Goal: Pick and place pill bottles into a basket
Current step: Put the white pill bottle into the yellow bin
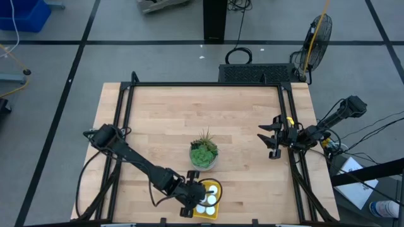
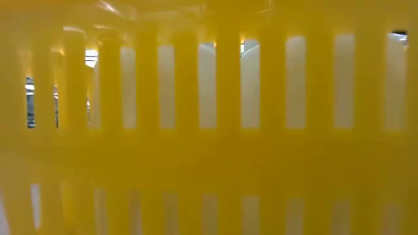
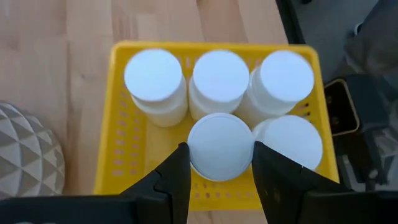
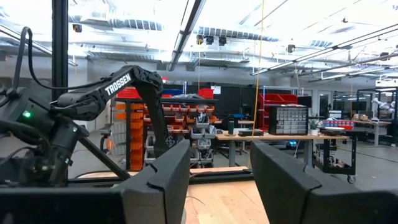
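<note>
The yellow basket (image 1: 210, 209) stands at the table's near edge, in front of the potted plant (image 1: 204, 153). In the left wrist view the basket (image 3: 118, 143) holds several white pill bottles, upright and seen cap-up: three in one row (image 3: 221, 78) and two in the other. My left gripper (image 3: 221, 171) is over the basket, shut on one bottle (image 3: 221, 143) of the two-bottle row. My right gripper (image 1: 273, 137) is open and empty above the table's right edge. In the low view the basket's slotted wall (image 2: 209, 163) fills the picture, with white bottles behind it. My left gripper pinches the bottle's white cap (image 3: 199, 149) between its two fingers, one on each side of the cap. The fingers come from above, pointing down. The bottle stands upright inside the basket, beside another bottle (image 3: 289, 140); the cap hides whether its base is on the basket's floor.
The plant's faceted grey-white pot (image 3: 25, 155) stands close beside the basket. A black frame (image 1: 126, 113) runs along the table's left, far and right sides. Bare wooden tabletop (image 1: 170, 120) lies at the far and left parts.
</note>
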You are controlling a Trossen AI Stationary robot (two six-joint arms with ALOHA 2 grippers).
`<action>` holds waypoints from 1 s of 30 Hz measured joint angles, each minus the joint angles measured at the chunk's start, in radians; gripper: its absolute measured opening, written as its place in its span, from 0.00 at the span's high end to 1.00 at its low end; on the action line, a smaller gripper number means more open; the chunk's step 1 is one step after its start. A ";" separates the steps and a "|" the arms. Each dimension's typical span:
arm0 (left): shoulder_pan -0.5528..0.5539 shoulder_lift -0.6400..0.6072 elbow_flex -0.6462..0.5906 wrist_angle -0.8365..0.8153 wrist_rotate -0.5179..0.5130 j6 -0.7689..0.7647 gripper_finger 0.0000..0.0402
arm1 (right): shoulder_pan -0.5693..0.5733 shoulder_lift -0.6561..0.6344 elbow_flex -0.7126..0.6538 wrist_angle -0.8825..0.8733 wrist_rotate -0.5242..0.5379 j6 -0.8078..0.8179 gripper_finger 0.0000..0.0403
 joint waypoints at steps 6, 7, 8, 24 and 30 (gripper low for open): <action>0.003 -0.002 0.000 0.003 -0.007 0.010 0.62 | 0.000 0.000 0.000 0.000 0.000 0.000 0.60; 0.004 -0.002 0.000 0.003 -0.006 0.006 0.61 | 0.000 0.000 0.000 0.001 0.000 0.000 0.60; 0.004 -0.003 0.000 0.002 -0.007 0.002 0.60 | 0.000 0.000 0.000 0.000 0.000 0.000 0.60; 0.004 -0.003 0.000 0.001 0.023 -0.034 0.51 | 0.000 0.000 0.000 0.000 0.000 0.000 0.60; 0.007 -0.032 0.000 -0.001 0.018 -0.034 0.53 | 0.000 0.000 0.000 0.001 0.000 0.000 0.60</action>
